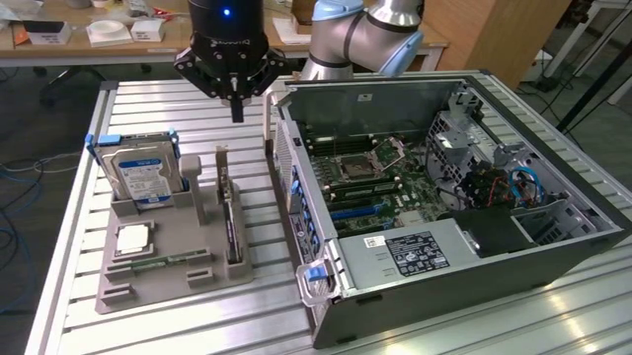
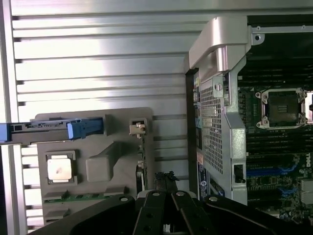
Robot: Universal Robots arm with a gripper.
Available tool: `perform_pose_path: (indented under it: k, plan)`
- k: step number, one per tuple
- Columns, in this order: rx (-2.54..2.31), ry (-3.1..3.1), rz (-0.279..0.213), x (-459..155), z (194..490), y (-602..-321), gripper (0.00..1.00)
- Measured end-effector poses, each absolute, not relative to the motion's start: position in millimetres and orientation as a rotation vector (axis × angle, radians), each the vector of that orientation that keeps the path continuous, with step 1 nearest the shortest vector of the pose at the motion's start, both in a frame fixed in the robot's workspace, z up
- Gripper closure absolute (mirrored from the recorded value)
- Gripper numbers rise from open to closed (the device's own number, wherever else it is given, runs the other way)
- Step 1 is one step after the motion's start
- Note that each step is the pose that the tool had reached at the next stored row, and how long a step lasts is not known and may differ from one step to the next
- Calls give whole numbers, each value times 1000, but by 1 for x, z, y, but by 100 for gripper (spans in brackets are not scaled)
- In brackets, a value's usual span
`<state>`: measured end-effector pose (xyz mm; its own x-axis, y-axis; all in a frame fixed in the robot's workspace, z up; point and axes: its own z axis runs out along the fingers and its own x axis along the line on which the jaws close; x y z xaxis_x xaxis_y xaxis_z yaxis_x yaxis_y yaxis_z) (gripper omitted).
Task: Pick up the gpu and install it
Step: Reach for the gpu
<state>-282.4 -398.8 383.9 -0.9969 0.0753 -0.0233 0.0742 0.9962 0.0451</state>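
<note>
Exterior view shows the hand (image 1: 236,109) hanging fingers-down above the ribbed aluminium tabletop (image 1: 148,111), its fingers pressed together on nothing. The gpu (image 1: 233,222) lies below it and toward the near edge. It is a thin dark card standing on edge in a slot of the matte gray tray (image 1: 168,277), its long axis running far edge to near edge, parallel to the open case (image 1: 474,296). Its slim silver bracket (image 1: 222,159) rises at the far end, nearest the hand.

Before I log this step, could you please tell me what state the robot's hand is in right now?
Hand: closed, empty; the gpu sits in its holder.
</note>
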Motion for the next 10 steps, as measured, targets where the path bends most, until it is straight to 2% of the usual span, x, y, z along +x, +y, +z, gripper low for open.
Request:
perform_pose_path:
  k: [10]
  plan:
    - [117, 3114, 69, -295, 383, -399, 89]
